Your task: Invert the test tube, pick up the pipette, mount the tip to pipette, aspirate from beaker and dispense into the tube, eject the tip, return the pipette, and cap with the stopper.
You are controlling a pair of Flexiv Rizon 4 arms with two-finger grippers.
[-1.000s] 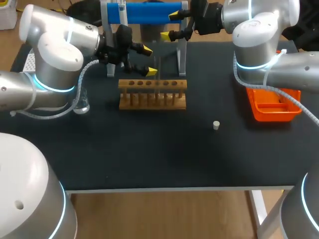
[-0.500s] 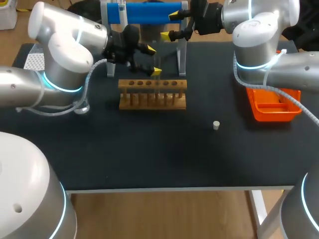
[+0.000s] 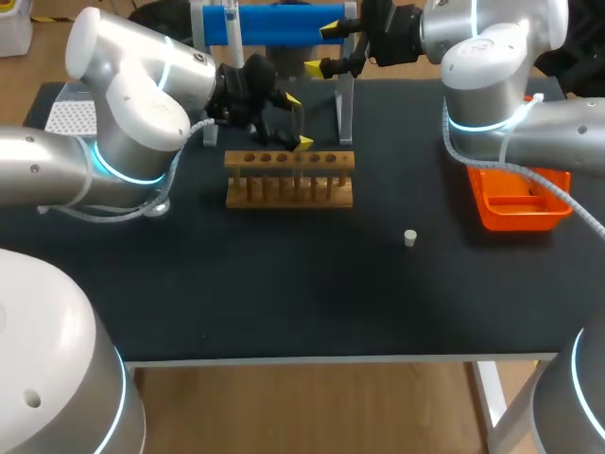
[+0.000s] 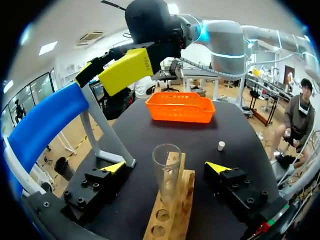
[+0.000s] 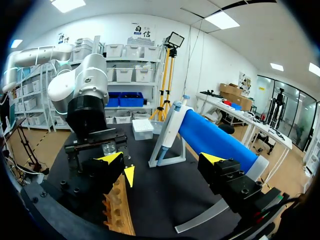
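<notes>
Clear, smooth, glossy glass for the tube (image 4: 166,170). Pale bare wood, matt, with visible grain, for the rack (image 3: 289,184). Matt black tabletop (image 3: 284,293), dull throughout. Glossy orange plastic for the basket (image 3: 522,206). Small off-white stopper (image 3: 410,237), matt. Fingers (image 4: 239,189) of matt black metal with bolt heads, tipped in smooth yellow plastic. Arms (image 3: 123,123) in smooth silver-white shells with a soft sheen. Blue bar (image 3: 279,24) satin-smooth, plastic-looking, on a stand (image 3: 346,109) of pale grey painted metal.
</notes>
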